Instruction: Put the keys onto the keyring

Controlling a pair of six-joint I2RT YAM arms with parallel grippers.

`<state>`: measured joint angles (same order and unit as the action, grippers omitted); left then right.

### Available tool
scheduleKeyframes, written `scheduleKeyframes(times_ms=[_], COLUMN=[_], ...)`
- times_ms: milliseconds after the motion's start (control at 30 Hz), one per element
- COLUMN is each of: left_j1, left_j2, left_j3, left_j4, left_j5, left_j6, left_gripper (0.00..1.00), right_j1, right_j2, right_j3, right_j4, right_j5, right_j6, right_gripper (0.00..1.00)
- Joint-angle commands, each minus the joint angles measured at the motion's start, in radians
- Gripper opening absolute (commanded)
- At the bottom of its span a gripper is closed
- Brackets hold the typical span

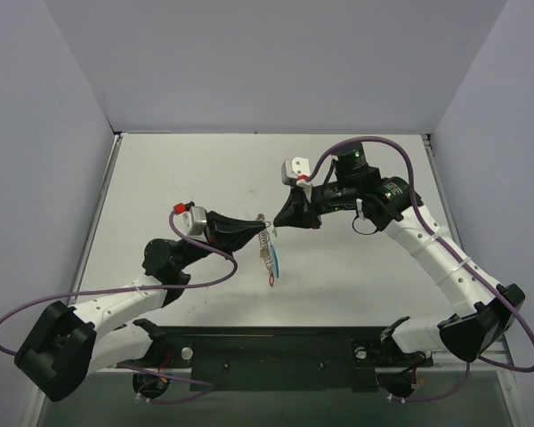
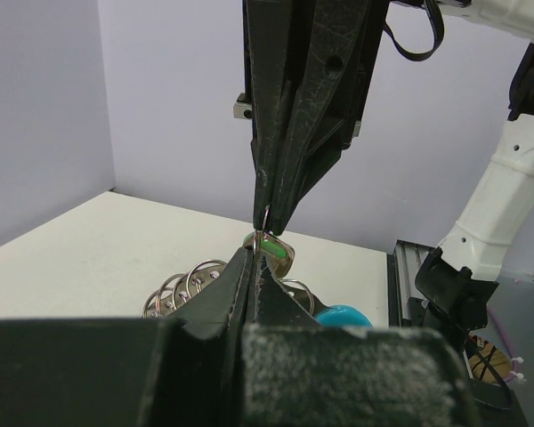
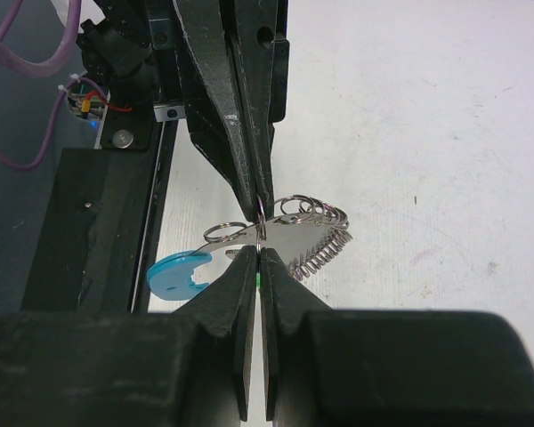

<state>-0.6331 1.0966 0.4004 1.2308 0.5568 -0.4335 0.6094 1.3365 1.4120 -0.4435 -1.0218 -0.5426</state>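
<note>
The keyring [image 1: 267,245] hangs above the table between the two grippers, which meet tip to tip. It is a bunch of silvery rings [image 3: 307,209] with a coil [image 3: 325,249] and a light-blue tag [image 3: 176,271]. My left gripper [image 1: 259,222] is shut on a thin ring of the keyring [image 2: 182,286]. My right gripper [image 1: 277,222] is shut on the green key [image 2: 275,250], whose green head shows just beyond its tips. In the right wrist view only a green sliver [image 3: 261,281] of that key shows between my fingers. No other keys are in view.
The white table [image 1: 205,178] has grey walls at the back and both sides. A black rail [image 1: 276,351] carrying the arm bases runs along the near edge. Purple cables [image 1: 36,311] loop off both arms.
</note>
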Motion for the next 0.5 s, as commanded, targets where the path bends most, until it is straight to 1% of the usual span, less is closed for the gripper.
scheduleKeyframes(times_ms=[0, 467], left_j1=[0.003, 0.004], left_j2=[-0.007, -0.015], left_j3=[0.021, 0.015], left_j4=[0.082, 0.075], left_j5=[0.011, -0.005], left_j6=[-0.002, 0.003], left_gripper=[0.0, 0.0], right_j1=[0.004, -0.005], right_j2=[-0.002, -0.011], right_j3=[0.019, 0.018], right_j4=[0.038, 0.042], right_j5=[-0.026, 0.006], right_j6=[0.012, 0.013], right_gripper=[0.0, 0.0])
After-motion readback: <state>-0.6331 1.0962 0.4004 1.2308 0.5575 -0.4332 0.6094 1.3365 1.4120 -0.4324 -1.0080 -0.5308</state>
